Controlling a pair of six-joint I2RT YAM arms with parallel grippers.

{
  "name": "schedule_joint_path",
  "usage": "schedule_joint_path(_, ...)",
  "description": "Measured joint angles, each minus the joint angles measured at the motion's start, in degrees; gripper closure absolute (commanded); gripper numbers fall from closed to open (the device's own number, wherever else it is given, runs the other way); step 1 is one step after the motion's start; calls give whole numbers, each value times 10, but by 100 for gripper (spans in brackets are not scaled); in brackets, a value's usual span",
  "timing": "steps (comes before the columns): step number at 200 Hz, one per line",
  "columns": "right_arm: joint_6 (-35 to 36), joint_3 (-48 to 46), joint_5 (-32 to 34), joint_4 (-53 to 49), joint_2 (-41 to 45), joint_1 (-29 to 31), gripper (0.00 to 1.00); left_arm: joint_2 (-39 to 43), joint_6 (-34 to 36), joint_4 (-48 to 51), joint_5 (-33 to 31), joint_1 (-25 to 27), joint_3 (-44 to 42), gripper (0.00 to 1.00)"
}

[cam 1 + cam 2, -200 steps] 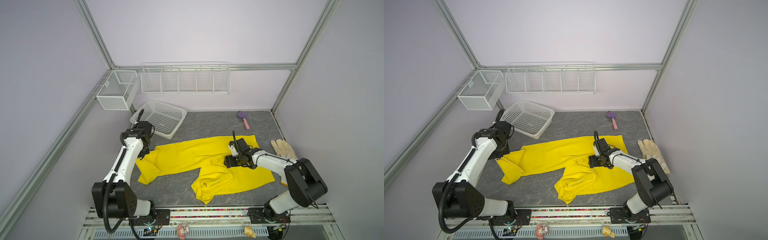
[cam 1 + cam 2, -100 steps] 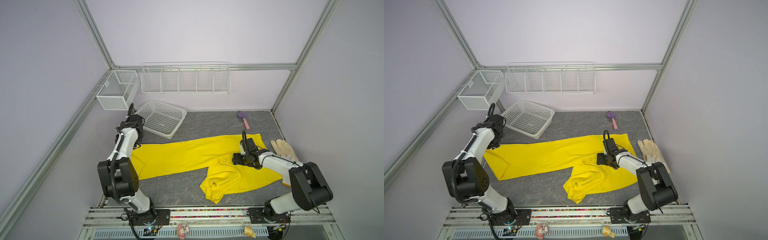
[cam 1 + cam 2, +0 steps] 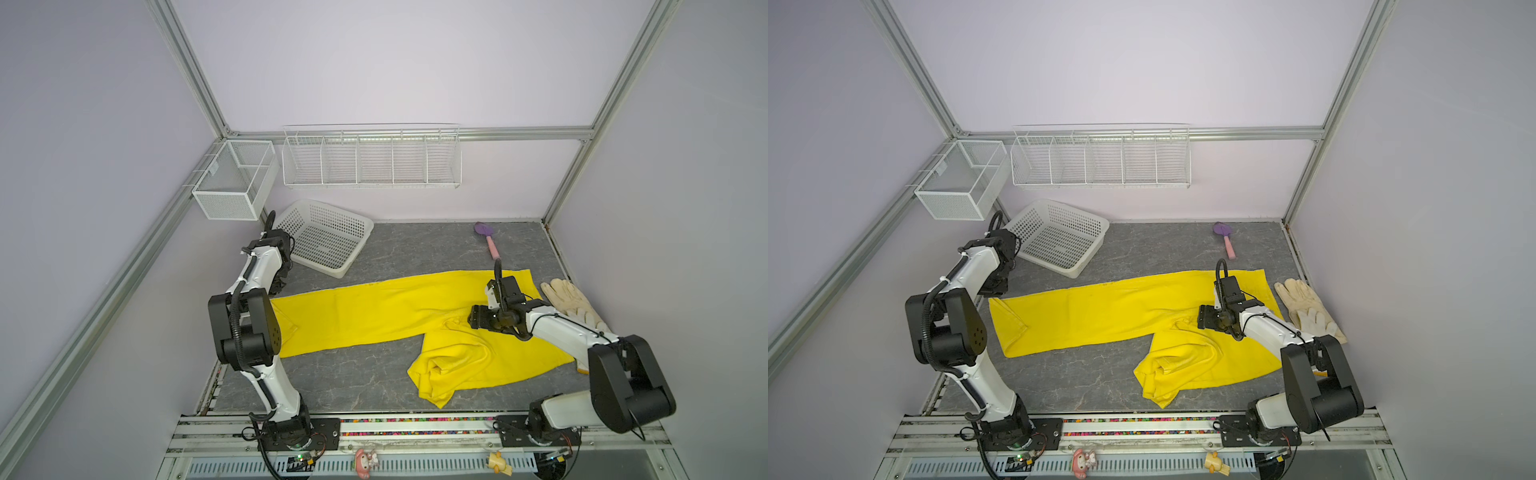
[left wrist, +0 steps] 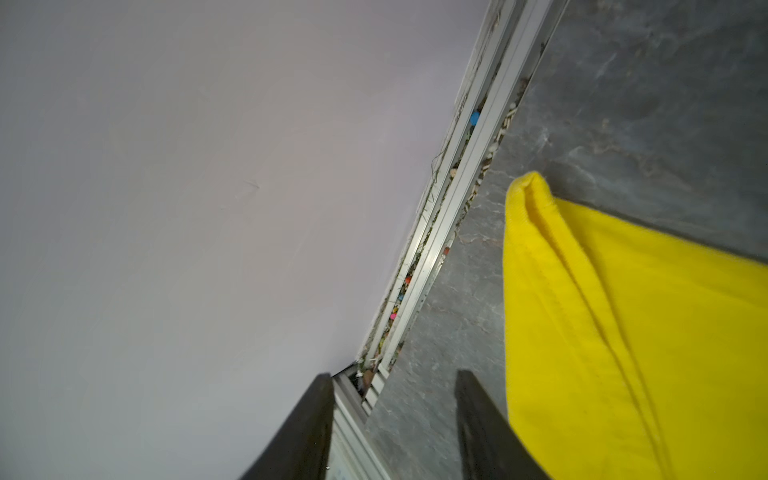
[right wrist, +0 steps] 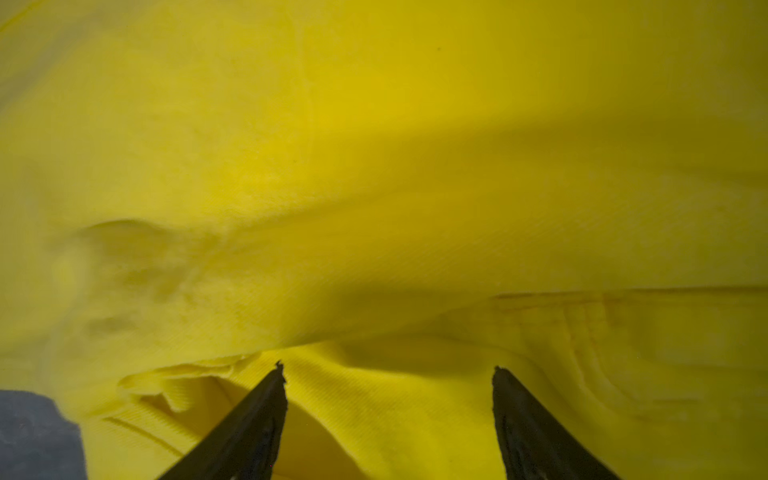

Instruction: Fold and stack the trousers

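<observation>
My left gripper (image 4: 395,374) and right gripper (image 5: 387,367) both stand open and empty; closing the right on the rumpled bright yellow cloth trousers (image 3: 374,316) risks pinching several layers, skewing the fold.

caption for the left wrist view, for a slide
Open left gripper beside a hem of the trousers on the grey table

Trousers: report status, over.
Left gripper jaws open, empty, beside the leg hem. Right gripper jaws open, low over the cloth. Trousers unfolded, one leg flat, other bunched. Gloves close beside them.
</observation>
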State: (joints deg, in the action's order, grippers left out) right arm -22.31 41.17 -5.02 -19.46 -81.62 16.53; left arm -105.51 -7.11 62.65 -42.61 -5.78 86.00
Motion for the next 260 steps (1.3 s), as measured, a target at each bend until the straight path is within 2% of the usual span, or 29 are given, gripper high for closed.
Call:
schedule_joint_path(26, 0, 15, -38, 3, -10, 5, 21, 52, -32, 19, 106, 1, -11, 42)
schedule_joint_path(32, 0, 17, -46, 6, -17, 8, 21, 75, -47, 18, 144, 4, -26, 42)
schedule_joint_path(55, 0, 18, -64, 12, -39, 26, 21, 144, -90, 12, 222, 29, -96, 42)
schedule_joint_path(79, 0, 22, -71, 20, -53, 47, 21, 164, -139, -12, 273, 67, -178, 42)
schedule_joint_path(100, 0, 26, -70, 26, -59, 57, 21, 160, -173, -38, 296, 77, -248, 43)
schedule_joint_path(138, 0, 28, -68, 31, -64, 64, 21, 150, -210, -80, 300, 77, -306, 50)
schedule_joint_path(212, -2, 28, -66, 31, -64, 64, 22, 95, -216, -126, 220, 61, -294, 69)
schedule_joint_path(224, -2, 28, -65, 31, -64, 64, 22, 88, -213, -128, 213, 54, -290, 77)
schedule_joint_path(246, -2, 28, -64, 31, -64, 65, 22, 85, -205, -127, 200, 43, -286, 100)
schedule_joint_path(260, -3, 28, -64, 31, -64, 65, 22, 88, -205, -127, 191, 31, -286, 100)
